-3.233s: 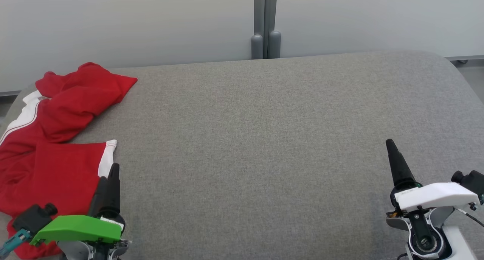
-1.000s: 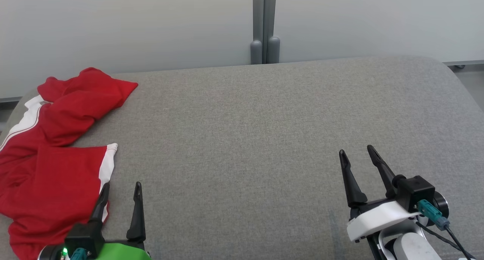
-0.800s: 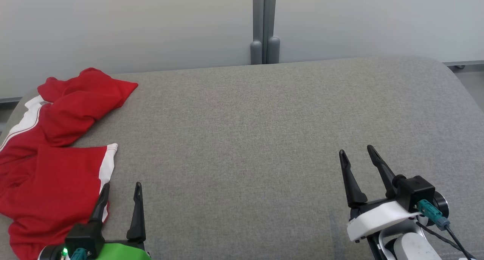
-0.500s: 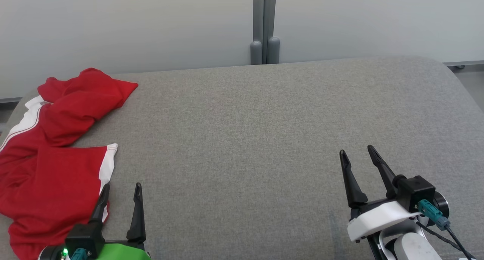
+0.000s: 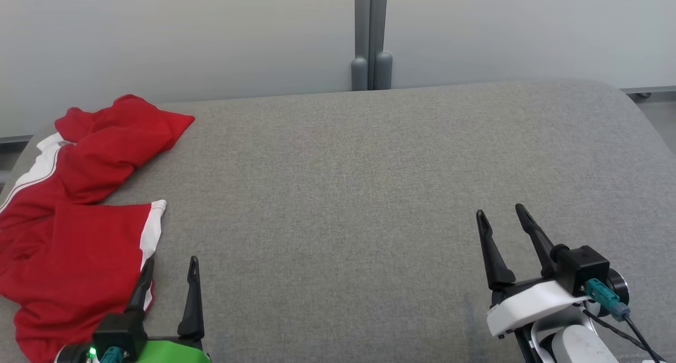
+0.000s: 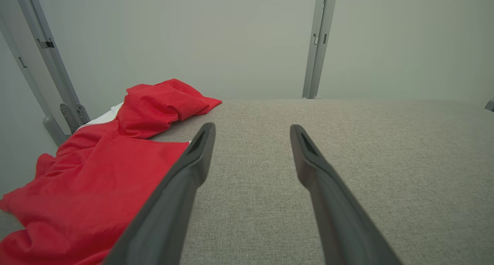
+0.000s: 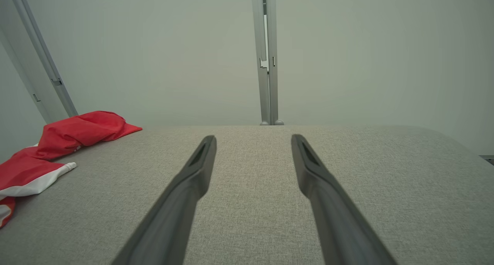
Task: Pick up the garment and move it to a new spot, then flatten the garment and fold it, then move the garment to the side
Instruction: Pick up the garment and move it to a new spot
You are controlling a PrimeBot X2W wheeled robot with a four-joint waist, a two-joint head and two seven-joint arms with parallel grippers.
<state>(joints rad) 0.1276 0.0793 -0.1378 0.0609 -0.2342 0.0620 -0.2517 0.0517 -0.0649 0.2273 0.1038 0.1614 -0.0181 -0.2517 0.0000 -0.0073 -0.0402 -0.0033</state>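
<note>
A crumpled red garment (image 5: pixel 74 215) with white trim lies at the left end of the grey table (image 5: pixel 369 183). The left wrist view has the garment (image 6: pixel 96 172) to the left of its fingers, and the right wrist view has the garment (image 7: pixel 58 141) far to the left. My left gripper (image 5: pixel 170 268) stands open at the lower left, its left finger just over the garment's near right edge, nothing between the fingers. My right gripper (image 5: pixel 500 214) is open at the lower right, over bare cloth, far from the garment.
A pale wall with a grey vertical post (image 5: pixel 371 35) runs behind the table. The table's far right corner (image 5: pixel 623 88) is rounded, with floor beyond it. The grey surface stretches wide between the two grippers.
Since three seconds ago both grippers have turned, and the camera has shifted slightly. Over the last second nothing has moved apart from a tiny shift of the picture.
</note>
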